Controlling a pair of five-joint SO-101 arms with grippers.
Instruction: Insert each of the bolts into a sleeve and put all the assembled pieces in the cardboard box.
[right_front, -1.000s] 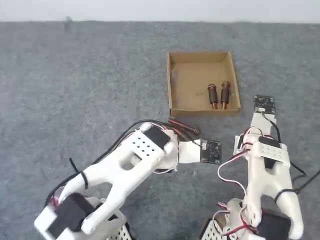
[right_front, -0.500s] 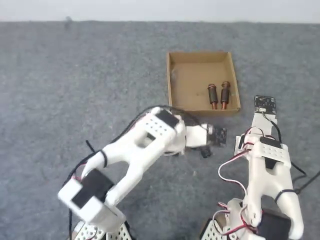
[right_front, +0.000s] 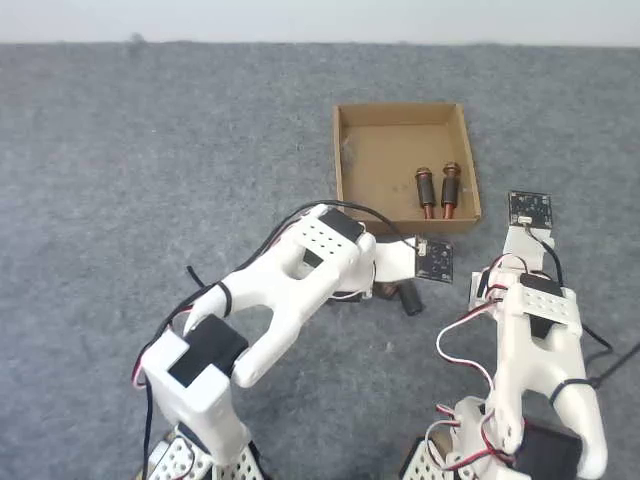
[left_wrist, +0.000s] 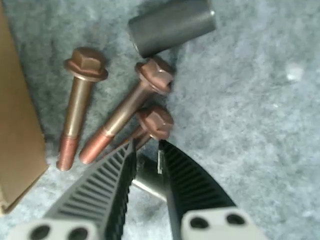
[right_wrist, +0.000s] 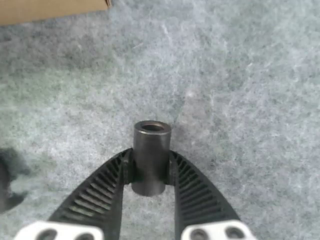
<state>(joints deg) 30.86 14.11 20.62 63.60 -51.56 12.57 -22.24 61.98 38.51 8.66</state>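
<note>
Currently two assembled pieces (right_front: 427, 192) lie side by side in the cardboard box (right_front: 385, 165), upper centre of the high view, so that part is done. Left to do: three bare bolts (left_wrist: 80, 100) on the table (right_front: 150, 150) just beside the box wall, none sleeved. A loose sleeve (left_wrist: 172, 25) lies near their heads. The left pincer (left_wrist: 146, 150) sits over the nearest bolt (left_wrist: 156, 121) — cannot tell whether it grips. The right pincer (right_wrist: 150, 157), at the lower middle of its wrist view, is pinching a second sleeve (right_wrist: 151, 137), bore up. Judgement: roughly two of five finished — three insertions and three drops remain.
</note>
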